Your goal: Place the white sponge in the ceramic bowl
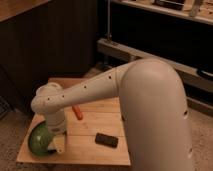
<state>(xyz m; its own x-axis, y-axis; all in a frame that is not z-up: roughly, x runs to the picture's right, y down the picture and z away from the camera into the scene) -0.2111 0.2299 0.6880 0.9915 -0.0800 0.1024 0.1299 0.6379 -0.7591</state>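
A green ceramic bowl (37, 140) sits at the front left corner of the wooden table (95, 125). My white arm reaches in from the right and bends down over the bowl. The gripper (56, 139) hangs at the bowl's right rim, mostly hidden by the wrist. A pale whitish piece (60, 145) shows just below the wrist, right at the bowl's edge. It looks like the white sponge, but I cannot tell whether it is held or resting there.
An orange stick-like object (77, 111) lies mid-table behind the gripper. A flat black object (106, 140) lies to the right near the front edge. Dark wood walls stand behind the table, and a metal shelf frame (150, 55) is at the back right.
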